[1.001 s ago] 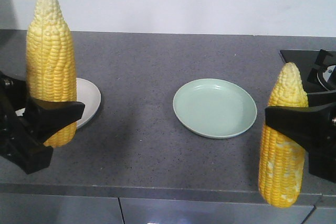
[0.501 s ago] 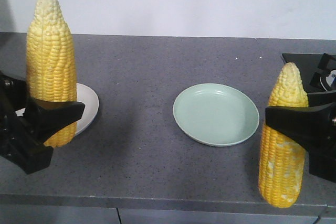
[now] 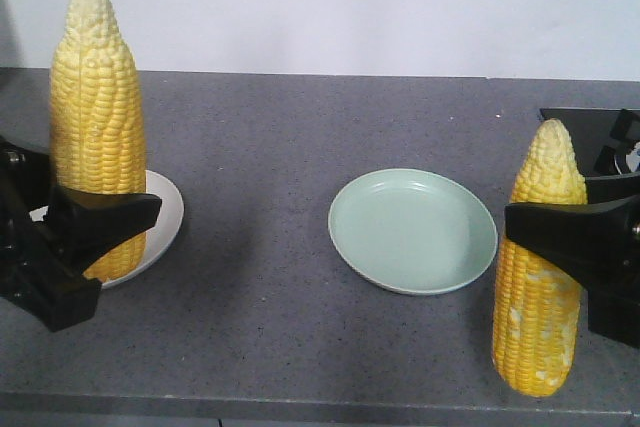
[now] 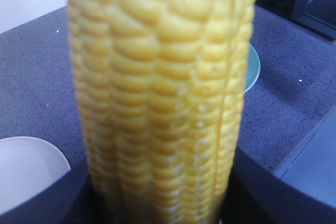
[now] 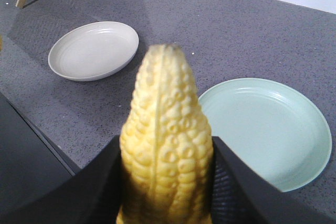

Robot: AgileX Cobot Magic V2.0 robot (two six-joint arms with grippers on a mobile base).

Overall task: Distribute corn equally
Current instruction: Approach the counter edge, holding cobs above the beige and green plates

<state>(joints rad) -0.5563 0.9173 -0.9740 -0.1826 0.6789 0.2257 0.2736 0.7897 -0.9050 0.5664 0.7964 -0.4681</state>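
Wide bare counter between white plate and green plate. Left gripper, right gripper each clamped on upright yellow corn.

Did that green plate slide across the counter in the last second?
No. The green plate sits lower in the front view, but the counter back edge and the stove dropped too, so the camera shifted, not the plate.
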